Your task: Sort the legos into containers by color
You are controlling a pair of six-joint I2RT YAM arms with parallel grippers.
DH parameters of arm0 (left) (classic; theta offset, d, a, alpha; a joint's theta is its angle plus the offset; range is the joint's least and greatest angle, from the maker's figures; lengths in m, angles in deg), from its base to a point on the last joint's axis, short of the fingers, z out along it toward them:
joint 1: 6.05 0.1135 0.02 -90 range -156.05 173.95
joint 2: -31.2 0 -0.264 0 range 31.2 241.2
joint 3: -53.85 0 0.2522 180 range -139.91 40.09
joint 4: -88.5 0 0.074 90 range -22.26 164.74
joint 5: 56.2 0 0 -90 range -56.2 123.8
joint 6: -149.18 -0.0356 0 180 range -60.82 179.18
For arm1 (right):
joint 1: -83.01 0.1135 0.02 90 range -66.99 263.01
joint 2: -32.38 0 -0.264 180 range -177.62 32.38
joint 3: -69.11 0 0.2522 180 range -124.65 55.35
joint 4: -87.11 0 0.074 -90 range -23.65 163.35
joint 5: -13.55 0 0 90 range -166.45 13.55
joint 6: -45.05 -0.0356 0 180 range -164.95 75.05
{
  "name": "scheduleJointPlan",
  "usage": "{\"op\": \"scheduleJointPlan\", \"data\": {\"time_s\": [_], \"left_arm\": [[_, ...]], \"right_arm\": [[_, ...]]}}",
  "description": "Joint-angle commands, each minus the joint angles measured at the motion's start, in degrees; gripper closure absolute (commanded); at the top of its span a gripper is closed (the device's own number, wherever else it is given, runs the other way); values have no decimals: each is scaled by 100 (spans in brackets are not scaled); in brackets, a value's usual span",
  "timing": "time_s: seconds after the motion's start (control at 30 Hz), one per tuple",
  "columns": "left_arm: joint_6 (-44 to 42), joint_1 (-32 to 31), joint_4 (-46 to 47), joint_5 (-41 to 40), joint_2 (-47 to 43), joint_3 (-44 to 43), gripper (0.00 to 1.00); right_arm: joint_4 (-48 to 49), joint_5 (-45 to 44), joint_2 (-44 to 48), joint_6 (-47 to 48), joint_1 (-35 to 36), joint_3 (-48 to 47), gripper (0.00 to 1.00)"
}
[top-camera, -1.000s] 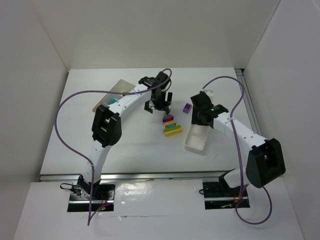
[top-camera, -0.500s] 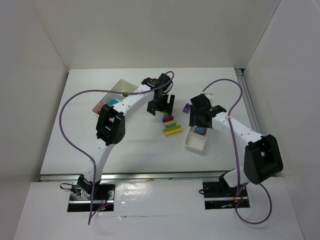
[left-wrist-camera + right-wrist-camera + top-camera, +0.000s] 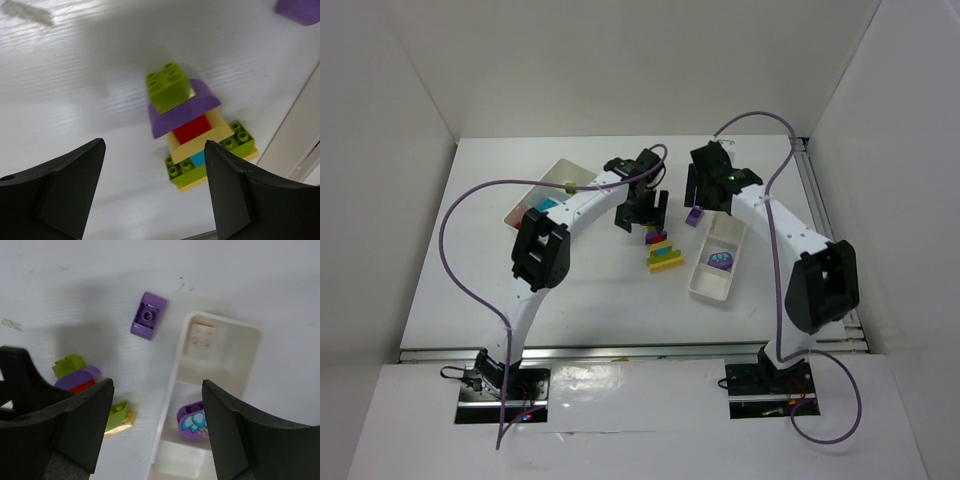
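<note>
Change since one second ago: the right gripper point(image 3: 157, 387), then low over the smaller tray point(image 3: 223, 319), has lifted and swung to the far side. It now hangs near the loose purple brick point(image 3: 148, 316). Its fingers are spread wide and carry nothing. A purple piece with a blue pattern point(image 3: 192, 421), not visible in the tray a second ago, now lies inside it, on the near side of a divider.

The left gripper point(image 3: 640, 214) has shifted only slightly. It stays just on the far side of the brick stack point(image 3: 192, 130), with its fingers wide apart and nothing between them. The stack has not moved. From the top it shows a lime green brick, a purple curved piece, red, pale yellow, then cyan and green on a yellow base.

Location of task items: the stack stands at mid-table. The loose purple brick lies flat on the table to the right of and beyond the stack, just off the far left corner of the smaller tray and clear of it. The longer tray point(image 3: 565, 172) sits at the far left, partly hidden by the left arm. A cyan brick point(image 3: 548, 203) shows inside it; which compartment cannot be told.

Surface and room: the table point(image 3: 570, 290) is white, with faint scuffs and soft shadows under the arms. Plain white walls point(image 3: 620, 60) enclose it on the left, far and right sides. A purple cable point(image 3: 445, 235) loops from each arm.
</note>
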Motion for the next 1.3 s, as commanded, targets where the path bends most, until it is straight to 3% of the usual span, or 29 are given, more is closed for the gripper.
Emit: {"op": "scheduleJointPlan", "data": {"time_s": [0.0, 0.23, 0.4, 0.83, 1.1, 1.27], "left_arm": [[141, 247, 97, -251, -777, 332, 9], [361, 547, 211, -708, -1691, 1106, 9], [361, 609, 211, -639, -1640, 1177, 9], [299, 661, 211, -699, -1534, 1177, 10], [299, 661, 211, -761, -1595, 1124, 12], [299, 661, 211, -761, -1542, 1124, 12]], "right_arm": [[-75, 298, -694, 52, -22, -584, 23], [-128, 484, -1855, -210, 31, -1314, 23], [-444, 230, -2505, -536, 31, -1736, 23], [-427, 167, -3086, -1134, -136, -1851, 23], [11, 255, -3209, -1012, -250, -1781, 31], [477, 527, -2895, -730, -250, -1431, 51]]}}
